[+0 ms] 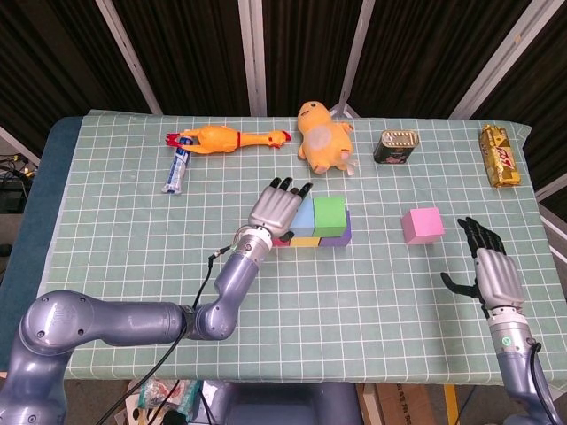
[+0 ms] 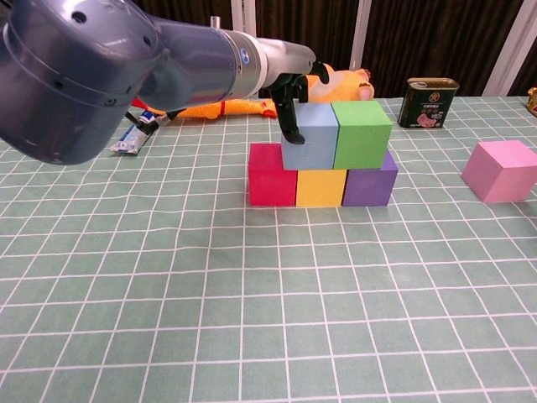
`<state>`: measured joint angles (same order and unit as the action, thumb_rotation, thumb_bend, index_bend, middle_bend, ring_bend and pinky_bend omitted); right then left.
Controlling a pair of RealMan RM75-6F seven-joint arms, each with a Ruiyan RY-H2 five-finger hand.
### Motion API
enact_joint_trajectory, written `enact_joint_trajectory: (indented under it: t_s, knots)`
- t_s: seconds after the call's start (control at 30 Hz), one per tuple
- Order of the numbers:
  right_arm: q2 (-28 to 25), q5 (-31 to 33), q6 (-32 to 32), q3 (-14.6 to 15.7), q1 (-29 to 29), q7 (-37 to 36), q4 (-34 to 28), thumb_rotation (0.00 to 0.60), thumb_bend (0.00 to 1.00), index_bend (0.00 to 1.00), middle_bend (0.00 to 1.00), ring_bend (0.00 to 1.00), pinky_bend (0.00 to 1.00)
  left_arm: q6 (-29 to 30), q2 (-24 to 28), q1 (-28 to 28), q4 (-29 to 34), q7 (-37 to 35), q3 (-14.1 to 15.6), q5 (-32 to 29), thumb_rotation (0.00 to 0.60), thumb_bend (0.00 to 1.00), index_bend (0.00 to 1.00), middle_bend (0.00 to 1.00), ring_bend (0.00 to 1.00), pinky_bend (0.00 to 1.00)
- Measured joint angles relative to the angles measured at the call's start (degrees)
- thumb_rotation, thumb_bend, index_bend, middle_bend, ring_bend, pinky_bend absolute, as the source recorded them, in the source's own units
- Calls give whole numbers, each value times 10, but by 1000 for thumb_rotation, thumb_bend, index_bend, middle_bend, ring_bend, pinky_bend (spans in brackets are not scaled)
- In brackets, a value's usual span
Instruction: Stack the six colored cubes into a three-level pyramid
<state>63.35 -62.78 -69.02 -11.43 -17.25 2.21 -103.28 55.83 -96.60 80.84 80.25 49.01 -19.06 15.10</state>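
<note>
Covering the table [image 1: 124, 266] is a green cloth with a white grid, backed by dark panels and pale slanted struts. Red [image 2: 271, 175], yellow [image 2: 319, 187] and purple [image 2: 370, 183] cubes form a row, blue [image 2: 310, 137] and green [image 2: 362, 134] cubes on top. The left hand [image 1: 276, 210] touches the blue cube's side, fingers extended; the right hand [image 1: 490, 270] lies spread, empty, near the lone pink cube [image 1: 422, 224].

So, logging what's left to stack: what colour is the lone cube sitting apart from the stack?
Pink cube, clearest in the chest view.
</note>
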Motion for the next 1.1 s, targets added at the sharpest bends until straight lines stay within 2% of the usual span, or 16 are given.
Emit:
enact_joint_trajectory:
  t_s: [0.3, 0.57, 0.67, 0.87, 1.1]
  knots:
    - [0, 0, 0, 0, 0, 0, -1, 600, 309, 0, 0, 0, 0, 0, 2, -2, 2, -1, 2, -1, 600, 299, 27, 185, 68, 115]
    - [0, 1, 1, 0, 0, -1, -1, 600, 308, 0, 0, 0, 0, 3, 9, -5, 12, -3, 2, 0, 600, 154, 0, 137, 66, 114]
    - [-1, 1, 2, 0, -1, -1, -2, 600, 308, 0, 0, 0, 0, 6, 14, -8, 21, -5, 2, 2, 600, 132, 0, 124, 65, 113]
    - [-3, -1, 0, -1, 0, -1, -5, 600, 309, 0, 0, 0, 0, 18, 35, -22, 53, -16, 2, 13, 600, 131, 0, 108, 48, 100]
    - [-5, -3, -1, 0, 0, 0, -10, 600, 309, 0, 0, 0, 0, 49, 83, -59, 127, -45, 6, 46, 600, 131, 0, 104, 47, 100]
